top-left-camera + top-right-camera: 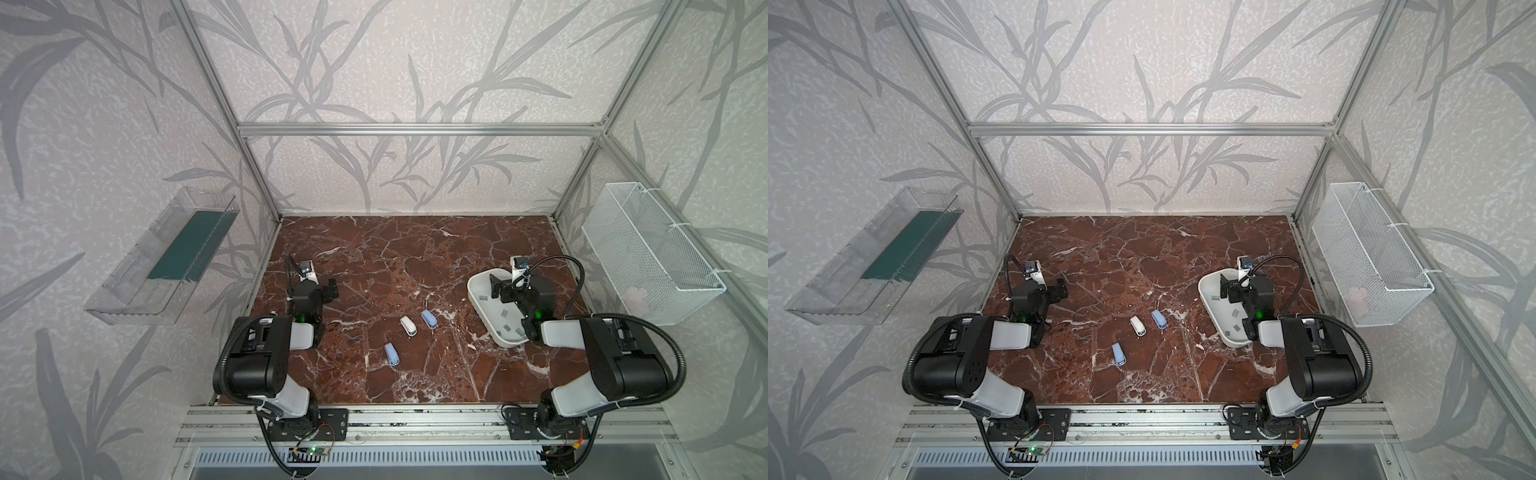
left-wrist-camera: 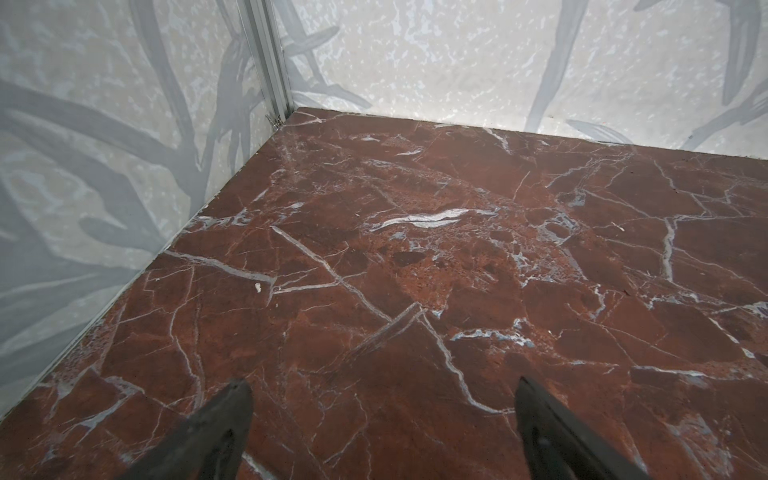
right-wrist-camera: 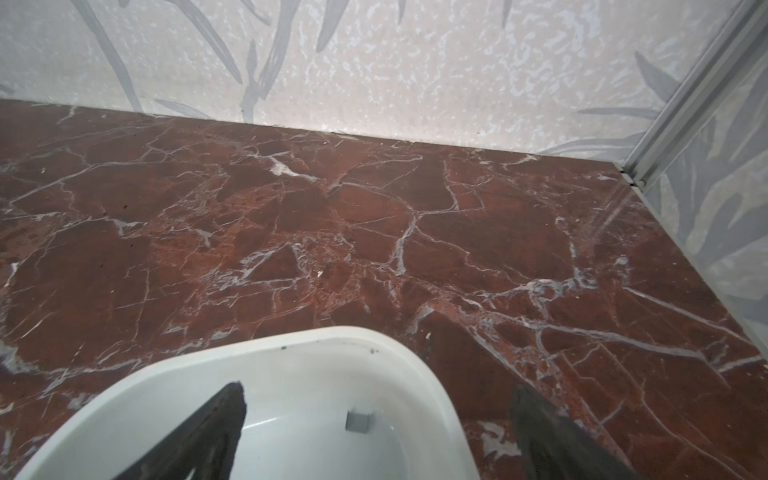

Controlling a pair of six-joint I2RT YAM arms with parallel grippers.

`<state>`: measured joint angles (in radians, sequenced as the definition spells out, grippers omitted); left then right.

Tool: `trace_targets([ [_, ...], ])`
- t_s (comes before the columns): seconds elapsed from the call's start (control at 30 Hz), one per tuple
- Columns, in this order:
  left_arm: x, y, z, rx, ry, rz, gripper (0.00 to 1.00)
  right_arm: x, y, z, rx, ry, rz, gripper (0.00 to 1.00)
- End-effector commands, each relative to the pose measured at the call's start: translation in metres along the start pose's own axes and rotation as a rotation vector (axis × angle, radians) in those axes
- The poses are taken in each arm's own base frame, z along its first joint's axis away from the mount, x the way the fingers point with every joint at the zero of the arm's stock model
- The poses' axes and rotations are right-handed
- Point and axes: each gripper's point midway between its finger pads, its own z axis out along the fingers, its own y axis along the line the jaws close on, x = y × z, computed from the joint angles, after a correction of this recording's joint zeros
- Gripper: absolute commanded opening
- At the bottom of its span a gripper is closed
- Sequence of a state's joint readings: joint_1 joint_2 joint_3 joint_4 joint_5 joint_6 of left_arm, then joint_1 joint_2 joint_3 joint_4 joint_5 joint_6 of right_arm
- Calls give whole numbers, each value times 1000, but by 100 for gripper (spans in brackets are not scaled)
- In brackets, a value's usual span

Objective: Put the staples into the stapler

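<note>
Three small staplers lie mid-table in both top views: a white one [image 1: 408, 326] [image 1: 1138, 325], a blue one [image 1: 429, 319] beside it, and another blue one [image 1: 391, 354] nearer the front. Several grey staples [image 1: 503, 312] [image 1: 1235, 313] lie in a white tray [image 1: 478, 286] at the right. My right gripper [image 1: 494, 286] [image 3: 378, 387] hovers open over the tray's far end, one staple strip [image 3: 358, 422] below and between its fingers. Over bare marble at the left, well away from the staplers, my left gripper [image 1: 331, 288] [image 2: 384, 382] is open and empty.
A clear plastic bin [image 1: 162, 262] hangs on the left wall and a white wire basket [image 1: 652, 253] on the right wall. Aluminium frame posts [image 1: 266, 199] stand at the table's back corners. Walls close the table on three sides.
</note>
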<state>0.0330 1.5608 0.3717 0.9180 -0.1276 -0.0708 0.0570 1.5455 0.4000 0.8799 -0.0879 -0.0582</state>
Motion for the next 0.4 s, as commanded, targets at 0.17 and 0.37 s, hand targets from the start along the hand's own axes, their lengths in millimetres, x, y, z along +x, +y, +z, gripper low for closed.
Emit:
trace_targets([
  [0.17,-7,-2,0,8,-32,16,99,5,4,2,-19,30,-22,99],
  [0.37,-7,-2,0,8,-31,15,99,5,4,2,-12,31,-28,99],
])
